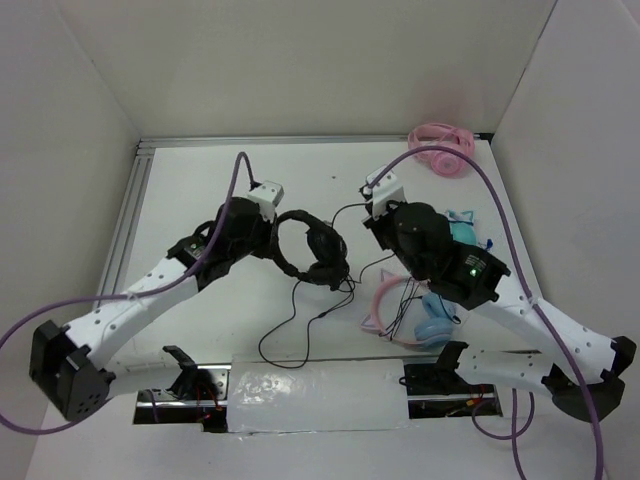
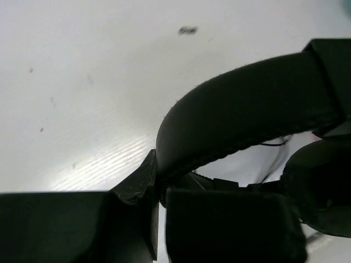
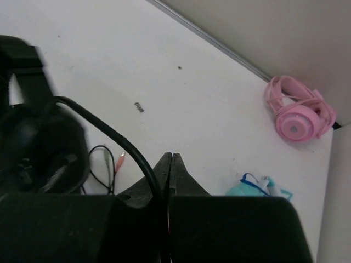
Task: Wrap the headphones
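Two grips active. Left gripper (image 2: 156, 175) is clenched on the headband (image 2: 247, 104) of the black headphones (image 1: 318, 250), which hang mid-scene above the table (image 1: 190, 180) between both arms. Right gripper (image 3: 169, 160) is pinched shut on the cable (image 3: 109, 129), just right of the earcups (image 1: 326, 264). The rest of the cable trails loose toward the near edge. Pink headphones (image 1: 440, 152) in the far right corner, cat-ear headphones (image 1: 405, 312) near right.

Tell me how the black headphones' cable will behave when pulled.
Probably floppy: the cable lies in loose loops on the table. Thin, so it may slip through the right gripper. Slack may snag the nearby pink headset.
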### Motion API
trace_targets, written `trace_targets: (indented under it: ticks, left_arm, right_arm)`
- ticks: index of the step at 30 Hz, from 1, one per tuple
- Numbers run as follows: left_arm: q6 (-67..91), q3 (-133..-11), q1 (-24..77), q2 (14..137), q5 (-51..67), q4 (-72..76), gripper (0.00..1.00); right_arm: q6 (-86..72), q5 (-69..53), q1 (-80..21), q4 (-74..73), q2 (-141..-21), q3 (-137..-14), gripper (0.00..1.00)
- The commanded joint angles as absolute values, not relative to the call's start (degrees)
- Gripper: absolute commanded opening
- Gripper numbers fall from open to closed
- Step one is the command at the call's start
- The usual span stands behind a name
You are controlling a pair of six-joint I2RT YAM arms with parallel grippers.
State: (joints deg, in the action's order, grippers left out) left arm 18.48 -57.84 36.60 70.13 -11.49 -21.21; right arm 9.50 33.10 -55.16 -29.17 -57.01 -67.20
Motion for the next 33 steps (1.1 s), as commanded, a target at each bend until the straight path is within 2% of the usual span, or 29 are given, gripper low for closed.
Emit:
trace_targets:
  ticks: [1, 6, 16, 25, 28, 33]
  left_arm:
    - [9.2, -55.6, 38.1, 61.8, 0.7, -6.3, 0.00]
    - [5.2, -54.8, 41.7, 59.2, 7.5, -8.3, 0.00]
    - [6.4, -55.5, 50.3, 55.5, 7.3, -12.7, 0.00]
    - [9.0, -55.5, 53.6, 50.6, 4.1, -10.9, 0.00]
    - [12.1, -58.5, 53.6, 51.0, 1.3, -11.5, 0.00]
    - [14.3, -61.8, 53.6, 50.9, -1.9, -9.7, 0.00]
  right_arm:
    - [19.0, 21.3, -49.2, -23.6, -56.2, -69.9, 0.00]
    - [21.7, 9.1, -44.0, -20.0, -61.0, -72.2, 0.00]
    - [11.4, 0.3, -33.8, -10.4, -71.7, -76.8, 0.00]
    - [6.8, -14.4, -30.7, -3.3, -72.3, -67.1, 0.00]
    - [3.7, -21.0, -30.8, -0.3, -71.2, -62.9, 0.07]
    - [0.2, -29.7, -30.8, 6.7, -70.5, -56.4, 0.14]
